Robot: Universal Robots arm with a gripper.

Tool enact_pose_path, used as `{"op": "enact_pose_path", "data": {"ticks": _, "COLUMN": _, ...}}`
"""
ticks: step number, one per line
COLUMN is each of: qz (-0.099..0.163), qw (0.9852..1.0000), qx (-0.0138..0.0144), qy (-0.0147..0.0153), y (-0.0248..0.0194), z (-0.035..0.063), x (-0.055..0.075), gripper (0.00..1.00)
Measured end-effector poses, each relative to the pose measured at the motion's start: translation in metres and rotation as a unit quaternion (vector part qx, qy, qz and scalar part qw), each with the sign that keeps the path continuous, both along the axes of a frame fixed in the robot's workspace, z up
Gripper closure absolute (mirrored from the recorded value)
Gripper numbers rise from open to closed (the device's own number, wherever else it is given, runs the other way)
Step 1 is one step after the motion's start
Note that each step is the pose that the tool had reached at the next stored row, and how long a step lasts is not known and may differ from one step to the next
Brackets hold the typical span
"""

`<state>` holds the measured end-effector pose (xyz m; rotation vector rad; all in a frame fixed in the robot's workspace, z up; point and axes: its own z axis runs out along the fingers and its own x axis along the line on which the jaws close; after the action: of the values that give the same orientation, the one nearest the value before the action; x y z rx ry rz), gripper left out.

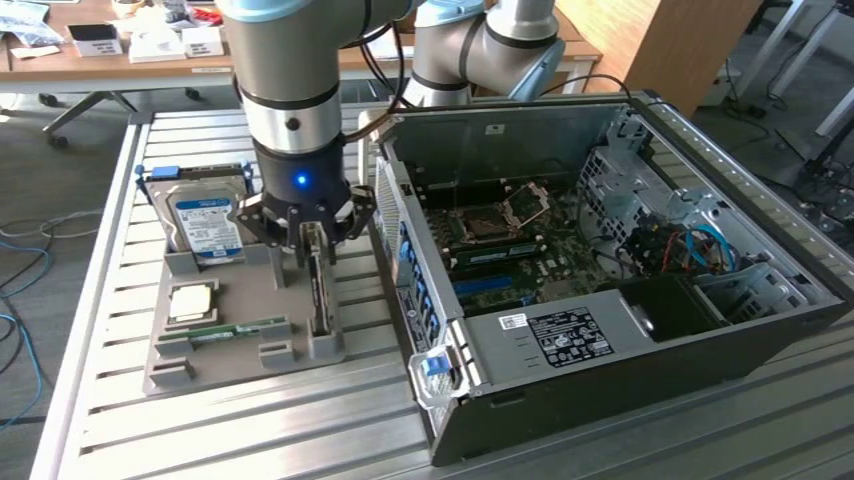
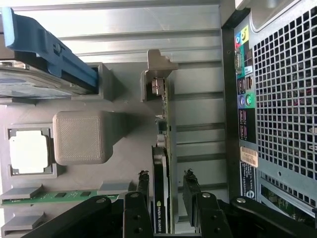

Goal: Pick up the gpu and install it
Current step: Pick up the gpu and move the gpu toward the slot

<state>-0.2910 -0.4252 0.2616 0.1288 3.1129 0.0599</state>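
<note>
The gpu stands on its long edge in a slot of the grey holder tray, to the exterior view's left of the open computer case. In the wrist view the gpu shows as a thin green board with a black NVIDIA-marked face and a silver end bracket. My gripper hangs straight over it. Seen from the wrist, the gripper is open. One black finger is on each side of the card, with a small gap to each.
The tray also holds a hard drive with a blue-white label, a square CPU and a RAM stick. The case's motherboard faces up. All of it rests on a slatted metal table. A wooden desk with clutter stands behind.
</note>
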Motion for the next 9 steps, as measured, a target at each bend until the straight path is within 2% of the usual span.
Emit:
{"op": "enact_pose_path", "data": {"ticks": 4, "qz": 0.000, "qw": 1.0000, "qx": -0.0001, "qy": 0.0000, "y": 0.0000, "z": -0.0009, "x": -0.0008, "gripper": 0.58}}
{"op": "enact_pose_path", "data": {"ticks": 9, "qz": 0.000, "qw": 1.0000, "qx": -0.0003, "qy": -0.0002, "y": 0.0000, "z": -0.0073, "x": -0.0009, "gripper": 0.58}}
